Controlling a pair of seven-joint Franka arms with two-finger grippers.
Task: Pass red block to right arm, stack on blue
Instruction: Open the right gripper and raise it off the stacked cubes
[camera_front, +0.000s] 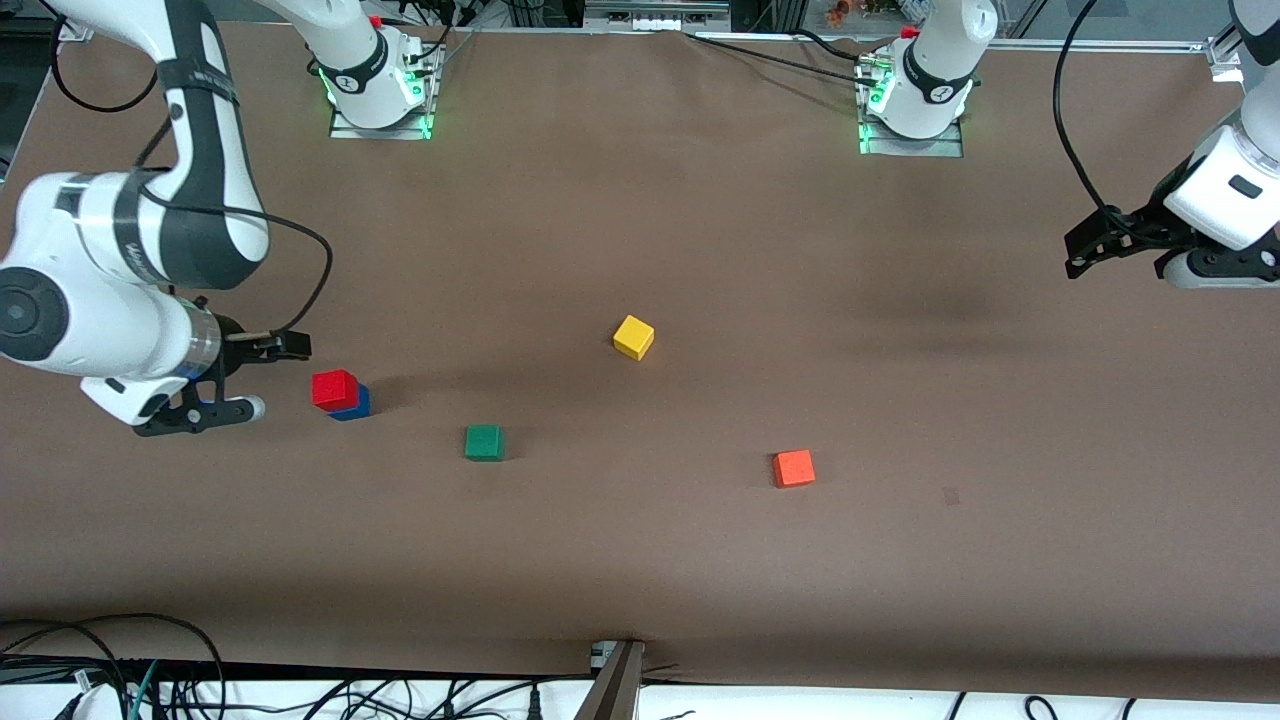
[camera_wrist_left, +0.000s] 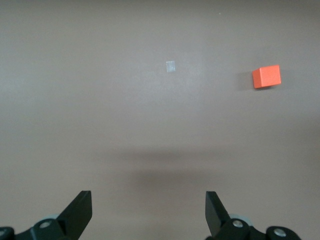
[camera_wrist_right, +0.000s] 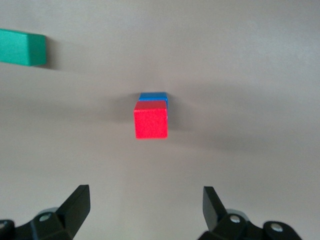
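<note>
The red block (camera_front: 334, 387) sits on top of the blue (camera_front: 355, 405) cube, toward the right arm's end of the table. In the right wrist view the red block (camera_wrist_right: 150, 123) covers most of the blue (camera_wrist_right: 154, 96) one. The right arm (camera_front: 120, 250) holds my right gripper (camera_front: 272, 377) (camera_wrist_right: 146, 207) open beside the stack, apart from it, nothing between its fingers. My left gripper (camera_front: 1085, 252) (camera_wrist_left: 149, 210) hangs open and empty over bare table at the left arm's end, where that arm waits.
A green cube (camera_front: 484, 442) (camera_wrist_right: 22, 47) lies near the stack, closer to the front camera. A yellow cube (camera_front: 633, 337) sits mid-table. An orange-red cube (camera_front: 793, 468) (camera_wrist_left: 266, 76) lies toward the left arm's end. Cables run along the table's front edge.
</note>
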